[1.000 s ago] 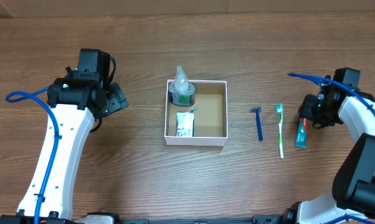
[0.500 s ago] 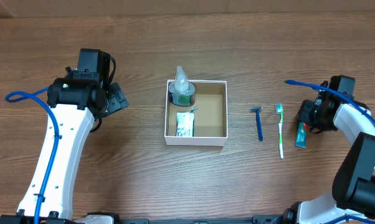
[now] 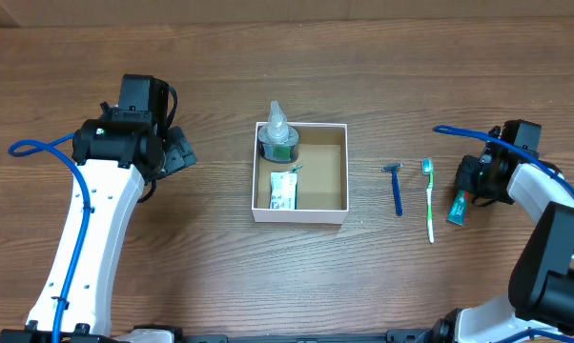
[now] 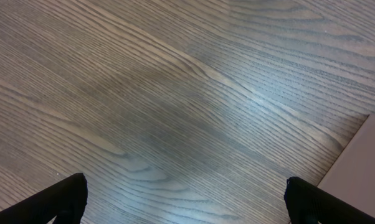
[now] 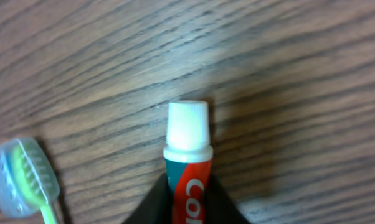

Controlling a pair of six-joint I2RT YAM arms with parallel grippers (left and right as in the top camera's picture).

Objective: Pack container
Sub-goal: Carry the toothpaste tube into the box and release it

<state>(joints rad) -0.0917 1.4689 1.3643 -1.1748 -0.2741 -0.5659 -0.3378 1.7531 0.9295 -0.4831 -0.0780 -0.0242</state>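
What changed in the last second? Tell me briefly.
The right claw moved down and now pinches the toothpaste tube, whose lower end has swung slightly left. The left claw, container, razor and toothbrush stayed put.

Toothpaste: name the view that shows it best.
Right wrist: the toothpaste sits close up at centre, white cap and tube sharp, the jaws against its sides. Overhead shows it small, partly under the right arm. Left wrist shows none of it.
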